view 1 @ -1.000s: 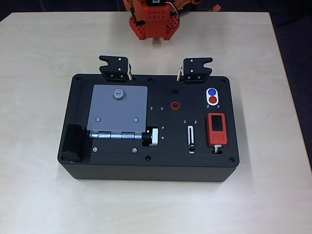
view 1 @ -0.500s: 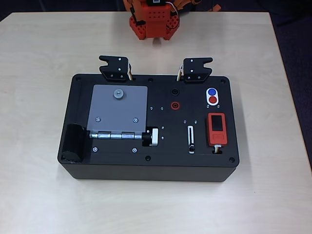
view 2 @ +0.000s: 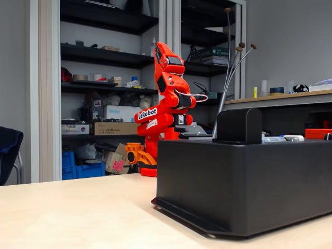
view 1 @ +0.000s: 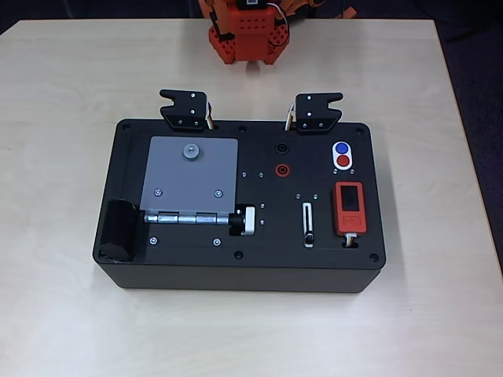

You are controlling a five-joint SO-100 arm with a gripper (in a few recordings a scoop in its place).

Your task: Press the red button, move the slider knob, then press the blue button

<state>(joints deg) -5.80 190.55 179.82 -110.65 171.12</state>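
A black box [view 1: 196, 267] lies mid-table in the overhead view. At its upper right a white oval holds the blue button [view 1: 341, 148] with the red button [view 1: 343, 162] just below it. Left of them runs a narrow white-edged slot [view 1: 308, 220], and the dark slider knob [view 1: 309, 237] sits near the slot's lower end. The orange arm's base [view 1: 247, 35] stands at the table's far edge. In the fixed view the arm is folded upright behind the box [view 2: 244, 181], well clear of it. My gripper [view 2: 162, 49] points up, its jaws together with nothing in them.
On the box are a grey hinged plate [view 1: 191, 177], a silver ribbed cylinder [view 1: 247, 221], a red ring socket [view 1: 280, 169] and an orange-red device with a black screen [view 1: 349, 207]. Two black brackets [view 1: 185, 108] [view 1: 316, 111] stand at its far edge. Bare table surrounds the box.
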